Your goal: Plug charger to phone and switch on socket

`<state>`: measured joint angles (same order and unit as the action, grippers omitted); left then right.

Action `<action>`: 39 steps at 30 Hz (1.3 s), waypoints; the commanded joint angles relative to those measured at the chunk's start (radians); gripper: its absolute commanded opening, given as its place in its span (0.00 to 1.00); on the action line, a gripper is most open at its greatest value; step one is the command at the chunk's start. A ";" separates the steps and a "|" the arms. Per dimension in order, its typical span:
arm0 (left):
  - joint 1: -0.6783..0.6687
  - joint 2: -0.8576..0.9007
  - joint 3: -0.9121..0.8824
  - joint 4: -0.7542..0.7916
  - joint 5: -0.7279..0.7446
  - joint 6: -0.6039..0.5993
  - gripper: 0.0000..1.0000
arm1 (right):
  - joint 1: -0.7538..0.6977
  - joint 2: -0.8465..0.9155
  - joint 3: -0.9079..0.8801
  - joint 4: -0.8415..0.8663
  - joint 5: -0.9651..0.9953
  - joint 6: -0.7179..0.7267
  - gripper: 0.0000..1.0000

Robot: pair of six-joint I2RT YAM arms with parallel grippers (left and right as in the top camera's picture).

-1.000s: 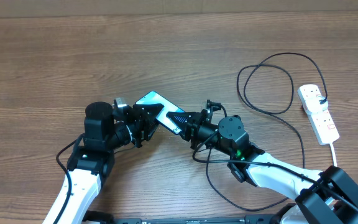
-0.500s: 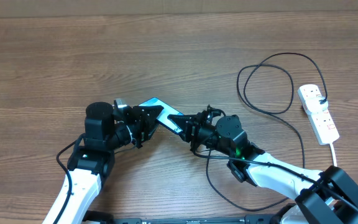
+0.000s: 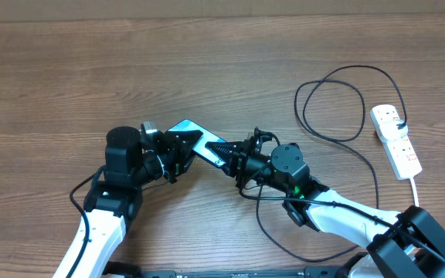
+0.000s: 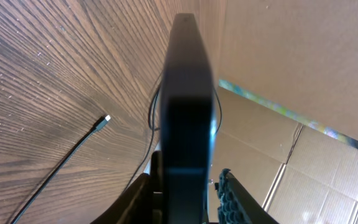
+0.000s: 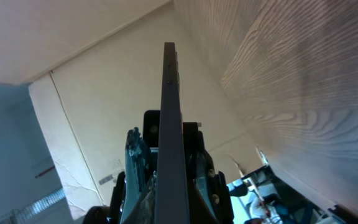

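The phone (image 3: 187,127) hangs between my two grippers, tilted, with much of its cyan screen showing. My right gripper (image 3: 234,157) is shut on its right end; in the right wrist view the phone (image 5: 169,93) runs edge-on between the fingers of that gripper (image 5: 168,134). My left gripper (image 3: 181,150) has closed in on the other end. In the left wrist view the phone (image 4: 185,93) fills the jaws of that gripper (image 4: 185,175), the left finger against it and a sliver of light by the right pad. The charger cable (image 3: 297,102) loops at the right, and its connector tip (image 4: 106,118) lies loose on the table. The socket (image 3: 395,140) lies at the far right.
The black cable also runs down the right side and curls under my right arm (image 3: 338,212). A thick white cord (image 3: 417,185) leaves the socket toward the front edge. Cardboard boxes (image 4: 303,180) stand beyond the table.
The phone has stayed tilted between the grippers. My left jaws have narrowed around it. The right gripper stayed shut and shifted slightly.
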<state>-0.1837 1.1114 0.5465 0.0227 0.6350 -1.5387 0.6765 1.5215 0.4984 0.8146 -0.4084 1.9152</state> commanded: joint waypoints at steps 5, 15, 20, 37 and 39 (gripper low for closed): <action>-0.003 0.001 0.001 0.001 -0.008 0.000 0.25 | 0.004 -0.007 0.020 -0.035 -0.011 -0.062 0.04; -0.003 0.001 0.001 0.000 0.040 -0.001 0.04 | 0.004 -0.007 0.020 -0.002 -0.016 -0.062 0.04; -0.003 0.001 0.001 -0.009 0.039 0.006 0.04 | 0.004 -0.007 0.020 -0.015 -0.060 -0.062 0.22; 0.105 0.151 0.002 -0.048 0.301 0.307 0.04 | 0.002 -0.007 0.020 -0.240 0.014 -0.485 1.00; 0.133 0.182 0.002 -0.043 0.353 0.313 0.04 | -0.004 -0.007 0.020 -0.274 0.042 -0.486 1.00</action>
<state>-0.0830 1.2652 0.5434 -0.0330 0.8394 -1.3052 0.6754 1.5215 0.5049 0.5556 -0.4221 1.5078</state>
